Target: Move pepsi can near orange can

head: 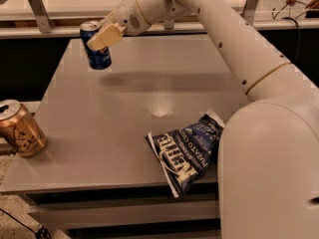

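The pepsi can (101, 59) hangs tilted in the jaws, which are closed on it above the worktop's (149, 93) far left corner; the orange can (20, 129) stands well apart, below-left of the jaws.

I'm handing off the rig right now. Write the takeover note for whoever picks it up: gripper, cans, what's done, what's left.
The gripper is shut on the pepsi can, over the far left corner of the table.
The pepsi can is held slightly tilted and looks lifted just clear of the tabletop.
The orange can stands at the table's near left edge, well apart from the pepsi can.
The Kettle chip bag lies near right, off the direct path.
Done: grasp and lift. Left: carry to the orange can, set down beside it, release.
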You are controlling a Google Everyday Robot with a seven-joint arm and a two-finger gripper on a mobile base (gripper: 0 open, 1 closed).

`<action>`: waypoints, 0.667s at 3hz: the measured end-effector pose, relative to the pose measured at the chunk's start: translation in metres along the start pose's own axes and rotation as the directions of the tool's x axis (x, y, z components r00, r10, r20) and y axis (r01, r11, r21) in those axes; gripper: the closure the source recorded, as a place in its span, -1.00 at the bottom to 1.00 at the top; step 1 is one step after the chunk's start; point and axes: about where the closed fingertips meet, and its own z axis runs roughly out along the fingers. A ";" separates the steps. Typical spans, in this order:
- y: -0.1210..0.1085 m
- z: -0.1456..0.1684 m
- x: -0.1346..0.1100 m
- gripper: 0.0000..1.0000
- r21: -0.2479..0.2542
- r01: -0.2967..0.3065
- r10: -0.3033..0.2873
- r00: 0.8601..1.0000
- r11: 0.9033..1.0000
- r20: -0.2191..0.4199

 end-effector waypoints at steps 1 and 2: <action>0.010 0.001 0.006 1.00 -0.041 0.000 -0.001 1.000 0.999 -0.023; 0.019 0.007 0.005 1.00 -0.077 0.020 -0.019 1.000 0.997 0.005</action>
